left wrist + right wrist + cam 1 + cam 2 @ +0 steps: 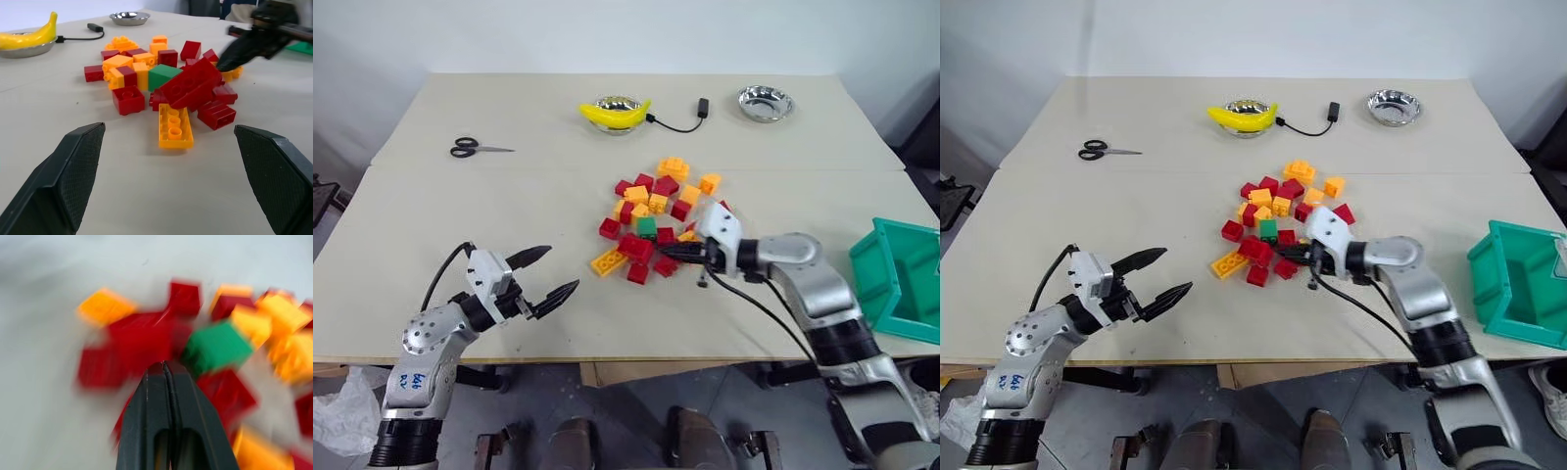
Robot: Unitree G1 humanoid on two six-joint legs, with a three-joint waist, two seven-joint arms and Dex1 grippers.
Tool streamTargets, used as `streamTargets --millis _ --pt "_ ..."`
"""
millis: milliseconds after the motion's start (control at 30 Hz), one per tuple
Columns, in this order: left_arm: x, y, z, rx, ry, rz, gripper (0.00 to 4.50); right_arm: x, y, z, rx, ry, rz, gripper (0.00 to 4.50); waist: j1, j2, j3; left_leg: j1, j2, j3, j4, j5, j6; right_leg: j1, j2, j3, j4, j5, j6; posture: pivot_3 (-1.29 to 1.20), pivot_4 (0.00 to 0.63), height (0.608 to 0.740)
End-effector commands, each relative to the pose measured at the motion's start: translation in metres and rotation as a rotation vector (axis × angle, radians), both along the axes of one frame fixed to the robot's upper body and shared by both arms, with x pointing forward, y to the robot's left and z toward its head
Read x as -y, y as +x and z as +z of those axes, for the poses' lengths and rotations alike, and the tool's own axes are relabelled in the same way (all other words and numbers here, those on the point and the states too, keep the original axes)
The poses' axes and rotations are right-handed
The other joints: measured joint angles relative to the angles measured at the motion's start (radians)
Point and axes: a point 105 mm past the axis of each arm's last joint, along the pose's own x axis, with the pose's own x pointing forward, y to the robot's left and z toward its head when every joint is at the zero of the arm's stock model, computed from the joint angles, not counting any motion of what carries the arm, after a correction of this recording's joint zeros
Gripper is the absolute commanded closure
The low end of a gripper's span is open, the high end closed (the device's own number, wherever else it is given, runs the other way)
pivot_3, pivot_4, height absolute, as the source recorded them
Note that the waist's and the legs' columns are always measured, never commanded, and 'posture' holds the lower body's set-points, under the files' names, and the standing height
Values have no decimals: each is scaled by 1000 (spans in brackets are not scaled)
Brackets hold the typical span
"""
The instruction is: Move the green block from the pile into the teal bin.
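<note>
Fingers spread wide and holding nothing, the left gripper (548, 273) hovers over the tabletop's (431, 245) near edge toward its left corner, well apart from the pile (656, 217).

Nearer the middle of the tabletop, the right gripper (672, 254) is clenched, its two black fingers pressed together with nothing between them, its tip at the pile's near right side among the red bricks. It points level-ish toward the left and slightly forward. The green block (647, 227) sits inside the pile, just beyond and a little left of that tip, hemmed by red and orange-yellow bricks; being square, it has no long axis to line up with. The right arm is clearly the nearer one, so I judge the pick falls to it, and the fingers must part before they can straddle the block.

At the near right edge stands the teal bin (876, 277), empty-looking, on the same side as that arm.

Scissors (475, 148), a banana (615, 115) on a steel bowl (617, 102) and a second bowl (765, 102) lie along the far edge.
</note>
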Motion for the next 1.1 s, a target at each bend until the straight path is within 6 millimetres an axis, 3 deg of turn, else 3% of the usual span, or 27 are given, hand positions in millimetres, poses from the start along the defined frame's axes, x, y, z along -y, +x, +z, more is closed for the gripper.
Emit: streamTargets --millis 33,133,333,433,600,733,933,1100 --pt "-8 -1 4 26 13 18 0 20 -8 23 93 40 0 4464 5 0 0 0 0 0 0 0 0 0 0 0 0 0 0 0 150 740" --pt "-11 0 5 30 7 26 0 45 -10 38 84 189 -116 4464 2 0 0 1 1 2 0 0 0 0 0 0 0 0 0 0 150 740" --pt "-15 -1 5 28 19 22 0 78 -16 29 41 204 -245 2662 10 0 0 1 0 2 1 0 0 1 0 0 0 0 0 0 150 740" --pt "-16 -1 5 25 26 21 0 71 -11 34 38 230 -255 1649 8 0 0 1 1 2 1 0 0 1 0 0 0 0 0 0 150 740" --pt "-15 1 7 23 30 11 0 28 17 58 53 301 -281 43 -7 0 0 1 1 2 1 0 0 0 0 0 1 0 0 0 150 740" --pt "-14 2 7 23 36 0 0 -9 33 69 -23 324 -304 43 -12 0 0 1 1 1 1 0 0 0 0 0 1 0 0 0 150 740" --pt "-10 1 9 33 31 -3 0 -53 56 62 -250 195 -460 43 -16 0 0 0 1 1 1 -1 0 -1 0 0 2 0 0 0 150 740" --pt "-4 -1 10 47 29 -33 0 -66 69 48 -314 117 -555 43 -16 0 0 -1 1 1 0 -1 0 -2 0 -1 2 0 0 0 150 740"
